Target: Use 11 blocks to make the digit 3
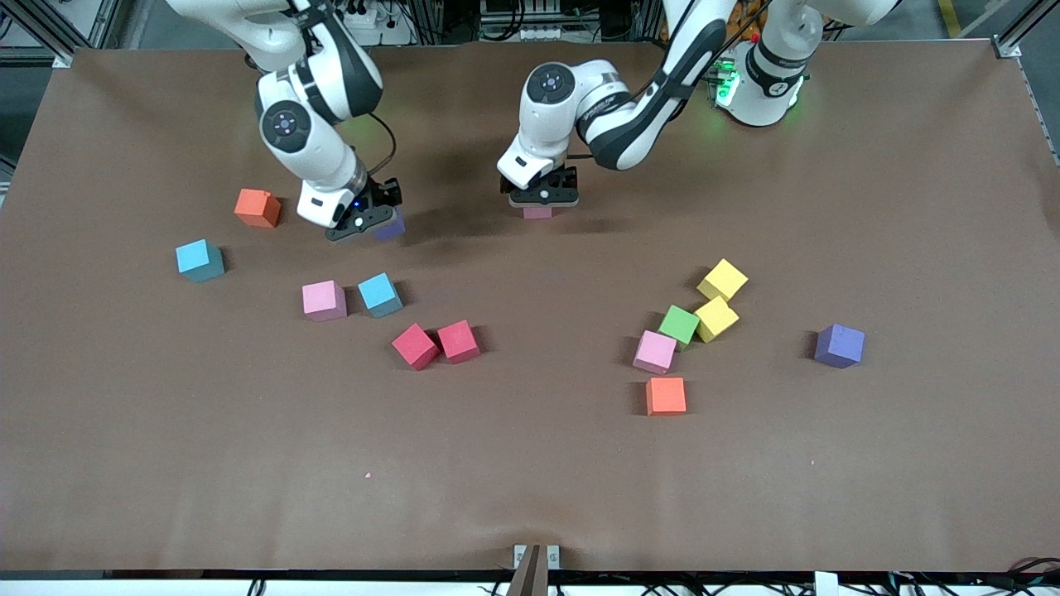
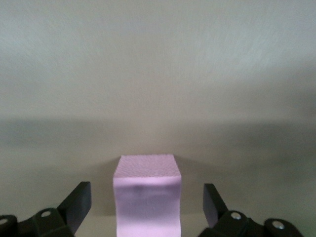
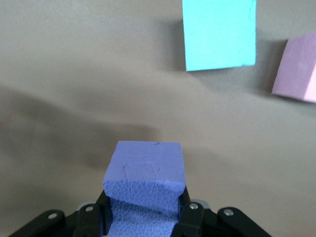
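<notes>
Now, on the big brown table (image 1: pixel 530 463) nothing resembling a digit 3 has formed yet: blocks lie scattered, two red ones (image 1: pixel 436 343) touching near the middle, and a cluster of yellow, green and pink (image 1: pixel 689 321) toward the left arm's end with an orange block (image 1: pixel 666 396) just nearer the camera. The left gripper (image 1: pixel 542 197) sits low over a pink block (image 1: pixel 537 213), fingers spread wide either side with clear gaps. To my eye that's a placement, so lift straight up and don't drag a fingertip across the foam. The right gripper (image 1: pixel 364 222) is clamped on a purple block (image 1: pixel 389 225); I'd carry it level and set it flush against the pink one, faces square.

The front view hides both grips under the wrists. The left wrist view shows the pink block (image 2: pixel 146 195) standing free between the open fingers (image 2: pixel 76 202). The right wrist view shows the purple block (image 3: pixel 144 190) pinched, its foam dented, with a light blue block (image 3: pixel 219 33) and a pink block (image 3: pixel 296 69) on the table below.
</notes>
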`<state>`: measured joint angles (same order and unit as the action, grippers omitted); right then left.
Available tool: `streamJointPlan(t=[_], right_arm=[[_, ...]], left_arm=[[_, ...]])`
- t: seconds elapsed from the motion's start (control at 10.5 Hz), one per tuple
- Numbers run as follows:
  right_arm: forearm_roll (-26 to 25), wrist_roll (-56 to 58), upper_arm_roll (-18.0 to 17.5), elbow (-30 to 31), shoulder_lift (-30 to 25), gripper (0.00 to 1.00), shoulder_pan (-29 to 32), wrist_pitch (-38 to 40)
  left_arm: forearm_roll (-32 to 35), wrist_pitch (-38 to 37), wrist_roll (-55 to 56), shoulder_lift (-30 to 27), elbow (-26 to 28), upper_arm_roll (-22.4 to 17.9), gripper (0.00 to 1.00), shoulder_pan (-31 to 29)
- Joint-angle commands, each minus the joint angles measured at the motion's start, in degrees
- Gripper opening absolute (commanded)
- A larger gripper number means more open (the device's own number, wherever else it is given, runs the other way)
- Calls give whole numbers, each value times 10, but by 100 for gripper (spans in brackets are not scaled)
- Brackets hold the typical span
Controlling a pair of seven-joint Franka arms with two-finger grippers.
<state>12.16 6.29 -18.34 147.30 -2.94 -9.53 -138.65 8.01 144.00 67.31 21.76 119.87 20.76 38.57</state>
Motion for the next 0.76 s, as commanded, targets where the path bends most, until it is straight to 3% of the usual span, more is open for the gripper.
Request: streamJointPlan(t=[0.0,0.19,0.48,0.67], right_arm=[[-9,29,-16,-9,-6,49,3,6],[-14,56,-21,-14,-6,49,2,5],[-18,106,-24,-14,-5,48,-19,3],[-18,131,-28,-13,-5,48,-44,4]], left_arm=[[17,-62,14,-70,9,3,100,-37],[12,-90,15,-95,4,3,100,-82],[16,-167,1,-86,-61,0,100,-164],[18,-172,-106,-62,-96,0,100,-232]])
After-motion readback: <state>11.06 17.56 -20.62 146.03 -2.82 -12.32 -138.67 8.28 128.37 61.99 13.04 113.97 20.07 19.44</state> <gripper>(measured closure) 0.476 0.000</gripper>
